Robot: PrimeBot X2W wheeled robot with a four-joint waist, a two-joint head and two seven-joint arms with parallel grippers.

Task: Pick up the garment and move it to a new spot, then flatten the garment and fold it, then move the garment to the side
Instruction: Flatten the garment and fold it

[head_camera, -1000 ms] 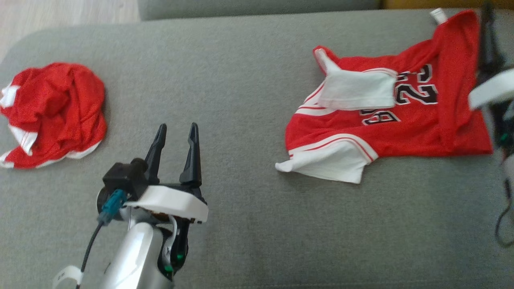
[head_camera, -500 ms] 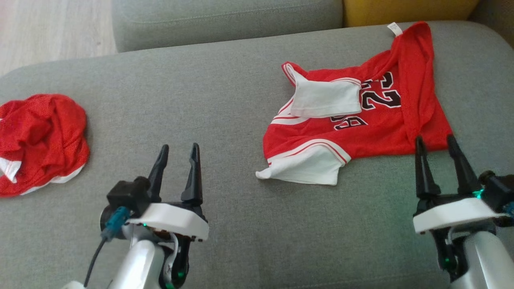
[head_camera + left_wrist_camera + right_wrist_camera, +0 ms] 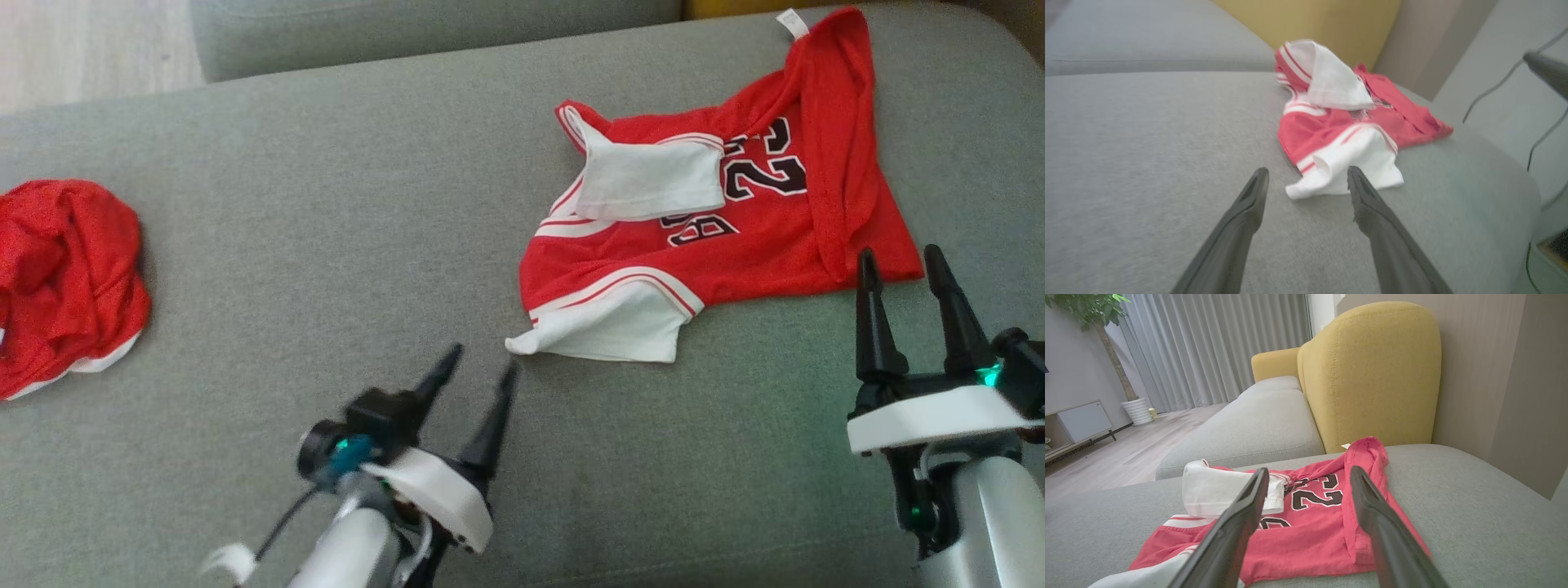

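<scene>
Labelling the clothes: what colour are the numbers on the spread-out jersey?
Black, outlined white, on the red jersey; clearest in the right wrist view.

Mesh-cloth jersey, matt woven couch

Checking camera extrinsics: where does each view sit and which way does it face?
Head view: on the head, facing forward and down at the grey sofa seat; jersey right, crumpled red garment left; open left pincer and right pincer on pale forearms.
Left wrist view: on the left wrist, low, facing along its own pincer at the jersey's white corner.
Right wrist view: on the right wrist, facing along its own pincer across the jersey to the yellow backrest.
Shared: all three show the jersey.
</scene>
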